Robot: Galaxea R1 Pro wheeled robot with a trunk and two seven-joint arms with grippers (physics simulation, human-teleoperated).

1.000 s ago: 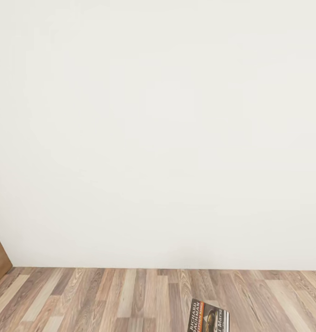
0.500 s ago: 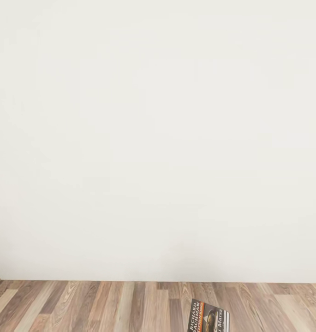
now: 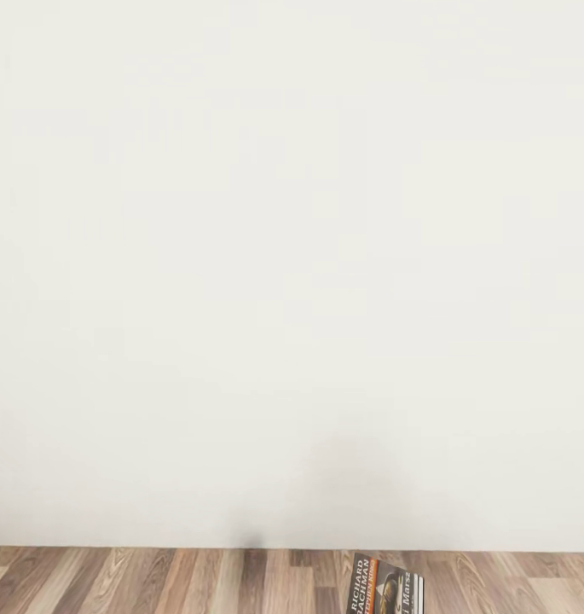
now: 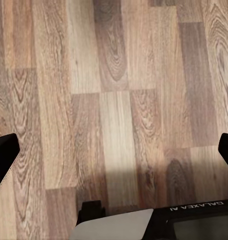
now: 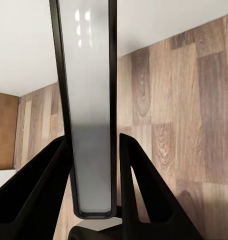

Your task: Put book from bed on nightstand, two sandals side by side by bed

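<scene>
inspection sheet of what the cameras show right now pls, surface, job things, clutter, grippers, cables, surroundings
surface: grey-brown wood plank floor, seen under both wrists.
job's things: book at the head view's bottom edge, held edge-on between the right gripper's fingers.
clutter: nothing seen.
grippers: right gripper shut on the book; left gripper open, fingers wide apart over bare floor.
cables: nothing seen.
surroundings: plain white wall ahead, meeting the floor; a brown wooden panel in the right wrist view.
</scene>
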